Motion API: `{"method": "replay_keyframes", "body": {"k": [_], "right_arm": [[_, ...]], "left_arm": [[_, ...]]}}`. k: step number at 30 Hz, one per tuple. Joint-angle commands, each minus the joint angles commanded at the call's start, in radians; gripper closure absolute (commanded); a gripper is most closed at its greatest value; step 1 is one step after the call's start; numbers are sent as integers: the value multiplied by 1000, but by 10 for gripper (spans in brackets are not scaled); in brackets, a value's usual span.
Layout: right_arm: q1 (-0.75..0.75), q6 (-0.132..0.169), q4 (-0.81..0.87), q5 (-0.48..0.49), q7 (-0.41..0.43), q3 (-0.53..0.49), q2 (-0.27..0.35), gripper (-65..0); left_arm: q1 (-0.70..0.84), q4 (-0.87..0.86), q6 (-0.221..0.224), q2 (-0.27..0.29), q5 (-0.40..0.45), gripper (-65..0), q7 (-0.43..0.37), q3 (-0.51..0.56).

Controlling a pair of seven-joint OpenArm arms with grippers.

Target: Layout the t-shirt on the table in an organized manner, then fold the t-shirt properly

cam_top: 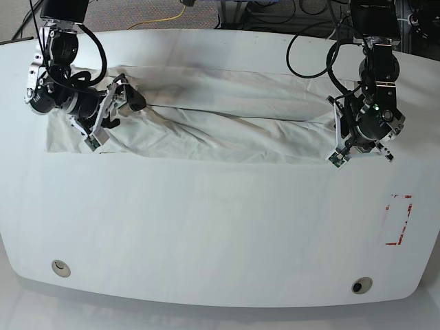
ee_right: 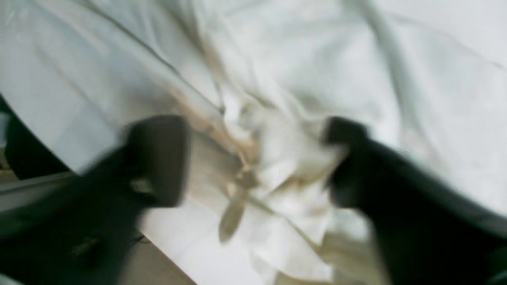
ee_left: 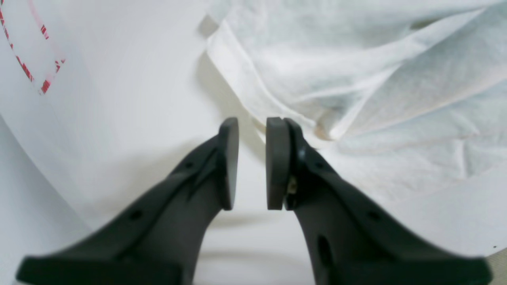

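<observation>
The left pincer stands slightly parted, a narrow gap between its flat pads, with nothing between them; only bare surface shows in the gap, and the hem of the t-shirt lies just beyond its tips toward 1 o'clock. The right pincer is spread wide, its dark fingers straddling a bunched, crumpled ridge of the cloth; the view is blurred, and I cannot tell whether they touch it. In the base view the t-shirt is stretched in a long wrinkled band across the far half of the surface, from 10 o'clock to 2 o'clock. A red-outlined rectangle sits near 4 o'clock, well apart from the cloth, with two round grommet holes near the front edge.
</observation>
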Motion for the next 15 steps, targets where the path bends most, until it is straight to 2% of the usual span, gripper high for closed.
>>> {"method": "replay_keyframes", "body": {"k": [1, 3, 5, 7, 9, 15], "right_arm": [[0, 0, 0, 0, -2, 0, -9, -216], [0, 0, 0, 0, -2, 0, -17, -89], [0, 0, 2, 2, -5, -2, -20, 0], [0, 0, 11, 2, -18, -2, -21, -11], [2, 0, 41, 3, -46, -2, -26, -49], [-12, 0, 114, 52, -69, -2, -51, -52]], "left_arm": [[2, 0, 0, 0, 0, -106, 0, 0], [2, 0, 0, 0, 0, -106, 0, 0], [2, 0, 0, 0, 0, -106, 0, 0], [2, 0, 0, 0, 0, -106, 0, 0], [2, 0, 0, 0, 0, -106, 0, 0], [3, 0, 0, 0, 0, -106, 0, 0]]}}
